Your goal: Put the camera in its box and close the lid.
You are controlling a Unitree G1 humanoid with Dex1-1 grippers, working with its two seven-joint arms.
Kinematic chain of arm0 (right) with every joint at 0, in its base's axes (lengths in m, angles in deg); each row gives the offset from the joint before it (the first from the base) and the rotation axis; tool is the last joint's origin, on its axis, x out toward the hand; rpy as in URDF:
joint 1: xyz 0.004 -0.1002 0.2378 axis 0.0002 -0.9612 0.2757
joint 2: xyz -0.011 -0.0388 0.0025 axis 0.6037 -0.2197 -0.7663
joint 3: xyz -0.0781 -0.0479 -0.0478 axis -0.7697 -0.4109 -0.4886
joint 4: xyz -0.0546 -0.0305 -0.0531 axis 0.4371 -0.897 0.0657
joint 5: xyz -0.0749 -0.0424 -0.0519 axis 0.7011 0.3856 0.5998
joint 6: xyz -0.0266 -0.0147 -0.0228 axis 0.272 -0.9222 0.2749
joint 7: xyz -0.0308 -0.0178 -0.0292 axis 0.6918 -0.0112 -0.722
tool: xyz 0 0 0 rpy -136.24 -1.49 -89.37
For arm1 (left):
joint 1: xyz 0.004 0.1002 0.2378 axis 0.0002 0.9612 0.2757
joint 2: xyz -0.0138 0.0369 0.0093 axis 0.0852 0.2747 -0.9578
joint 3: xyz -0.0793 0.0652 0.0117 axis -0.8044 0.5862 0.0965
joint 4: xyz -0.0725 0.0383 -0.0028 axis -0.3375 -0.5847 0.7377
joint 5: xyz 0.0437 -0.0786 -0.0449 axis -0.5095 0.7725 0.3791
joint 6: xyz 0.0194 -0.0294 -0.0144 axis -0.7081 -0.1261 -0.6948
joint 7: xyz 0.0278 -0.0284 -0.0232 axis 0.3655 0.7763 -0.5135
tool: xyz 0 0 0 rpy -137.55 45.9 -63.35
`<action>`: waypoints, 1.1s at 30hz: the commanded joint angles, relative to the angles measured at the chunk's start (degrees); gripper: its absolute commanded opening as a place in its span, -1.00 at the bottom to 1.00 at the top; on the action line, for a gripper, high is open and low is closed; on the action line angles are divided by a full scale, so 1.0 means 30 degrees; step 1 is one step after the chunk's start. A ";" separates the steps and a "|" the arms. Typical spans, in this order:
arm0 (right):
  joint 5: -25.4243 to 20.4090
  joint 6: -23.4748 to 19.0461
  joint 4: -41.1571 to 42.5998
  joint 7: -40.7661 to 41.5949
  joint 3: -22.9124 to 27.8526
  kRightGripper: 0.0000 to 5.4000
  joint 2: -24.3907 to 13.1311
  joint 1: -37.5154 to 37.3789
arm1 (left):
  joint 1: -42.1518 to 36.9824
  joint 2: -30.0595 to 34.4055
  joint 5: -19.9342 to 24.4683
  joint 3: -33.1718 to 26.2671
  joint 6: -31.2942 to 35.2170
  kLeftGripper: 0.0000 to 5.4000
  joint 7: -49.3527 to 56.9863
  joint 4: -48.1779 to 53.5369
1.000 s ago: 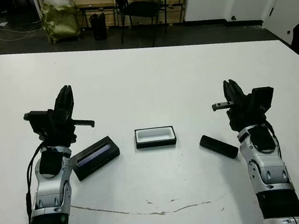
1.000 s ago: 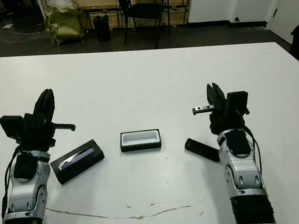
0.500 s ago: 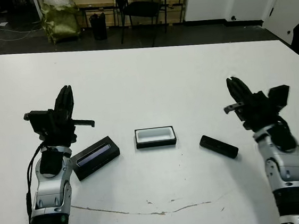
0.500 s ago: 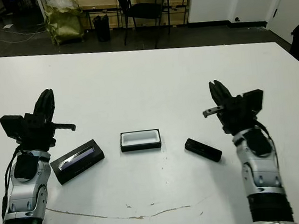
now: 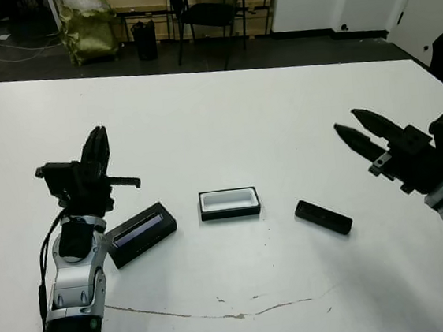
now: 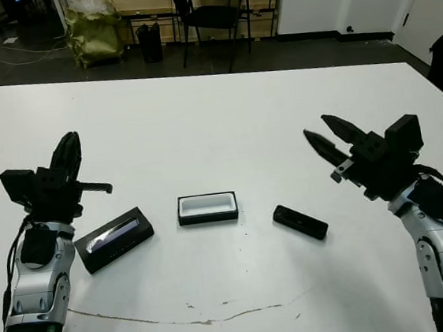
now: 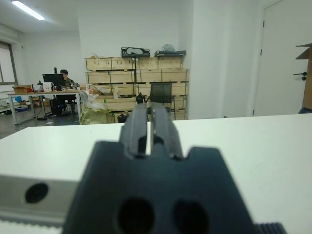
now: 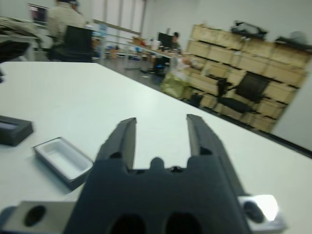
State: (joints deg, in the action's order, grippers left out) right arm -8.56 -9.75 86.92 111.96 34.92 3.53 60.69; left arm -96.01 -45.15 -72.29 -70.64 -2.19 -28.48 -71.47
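The camera [image 5: 323, 217], a slim black bar, lies flat on the white table right of centre. The box [image 5: 230, 212], a black tray with white lining, sits open at the middle and also shows in the right wrist view [image 8: 63, 161]. The lid [image 5: 141, 234], black with a greyish strip, lies to the box's left. My right gripper [image 5: 346, 121] hangs open above the table, right of and beyond the camera, its fingers pointing left. My left gripper [image 5: 98, 139] is shut and empty, raised just behind the lid's left end.
A thin crack line [image 5: 221, 309] runs across the table near its front edge. A black chair [image 5: 209, 9] and a yellow-green bag [image 5: 88, 29] stand beyond the far edge. People sit at desks [image 7: 61, 80] far behind.
My right arm has swung out to the right and turned, and its fingers have opened. The left arm, camera, box and lid have not moved.
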 commanded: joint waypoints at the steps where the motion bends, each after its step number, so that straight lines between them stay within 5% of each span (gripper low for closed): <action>1: -0.0269 -0.0021 -0.0991 0.1290 0.0032 0.05 -0.0792 0.0174 | -0.0008 0.0173 -0.0139 0.0004 0.0286 -1.00 0.0016 -0.0126; 4: -0.0610 -0.0435 -0.2068 0.2537 -0.0009 0.30 -0.1304 0.0225 | 0.0038 0.0122 0.0017 -0.0023 0.0336 -1.00 -0.0051 -0.0105; 7: -0.0134 0.1837 -0.4415 0.4257 -0.0077 0.55 -0.1519 0.0463 | 0.0112 0.0184 -0.0163 0.0002 0.0380 -1.00 0.0046 -0.0078; 13: 0.0504 0.4064 -0.8957 0.6356 -0.0257 0.99 -0.1728 0.0894 | 0.0194 0.0154 -0.0099 -0.0041 0.0470 -1.00 0.0052 -0.0003; 19: 0.0977 0.4901 -1.1720 0.8159 -0.0492 0.99 -0.2033 0.1182 | 0.0148 0.0165 -0.0119 -0.0083 0.0018 -1.00 -0.0029 -0.0367; 26: 0.1016 0.4077 -1.3023 0.9308 -0.0734 0.99 -0.2140 0.1601 | 0.0166 0.0159 -0.0102 -0.0071 0.0263 -1.00 -0.0037 -0.0336; 33: 0.0993 0.4208 -1.4180 1.0765 -0.1047 0.62 -0.1990 0.2158 | 0.0294 0.0218 -0.0383 0.0014 0.1165 -1.00 0.0252 0.0210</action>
State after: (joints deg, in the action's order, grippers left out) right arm -6.01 3.43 45.29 143.51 32.15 -2.22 66.47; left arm -95.87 -45.13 -72.67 -70.88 -0.67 -28.02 -71.19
